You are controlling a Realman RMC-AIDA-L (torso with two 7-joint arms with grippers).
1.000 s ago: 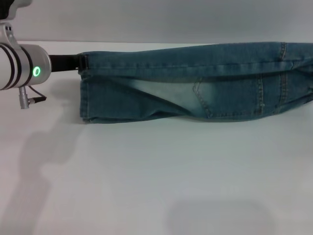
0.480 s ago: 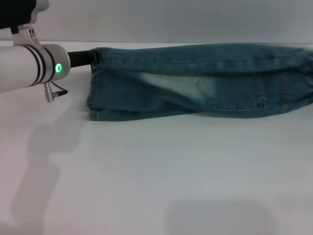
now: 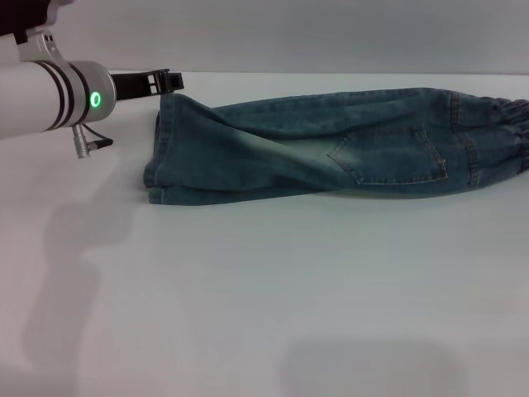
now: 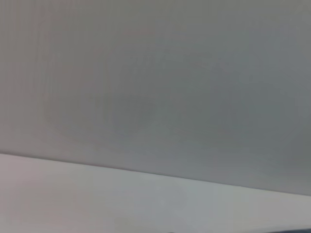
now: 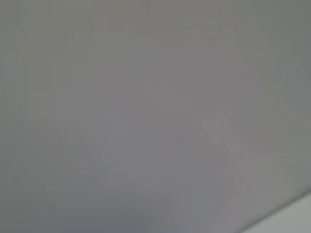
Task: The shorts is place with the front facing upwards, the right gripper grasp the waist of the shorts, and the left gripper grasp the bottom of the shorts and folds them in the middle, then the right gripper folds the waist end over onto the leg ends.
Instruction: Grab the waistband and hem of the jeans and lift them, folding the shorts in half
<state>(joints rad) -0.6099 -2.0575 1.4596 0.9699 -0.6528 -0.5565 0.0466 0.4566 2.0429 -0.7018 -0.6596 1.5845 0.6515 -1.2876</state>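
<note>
The blue denim shorts (image 3: pixel 331 149) lie folded lengthwise on the white table (image 3: pixel 264 289), in the head view. Their ruched waist (image 3: pixel 506 132) is at the far right edge. The bottom hems, the leg ends (image 3: pixel 155 169), are at the left. My left gripper (image 3: pixel 164 81), on the arm with the green ring (image 3: pixel 96 100), hovers just above the far corner of the hems. It is open and holds no cloth. My right gripper is out of view. Both wrist views show only a grey wall and a strip of table.
The white table stretches wide in front of the shorts, with the left arm's shadow (image 3: pixel 74 248) on it at the left. A grey wall (image 3: pixel 289 33) backs the table's far edge.
The far fold of the shorts, held raised and taut before, has dropped and slumped onto the table. My left gripper has let go of the hem corner and now sits just above it.
</note>
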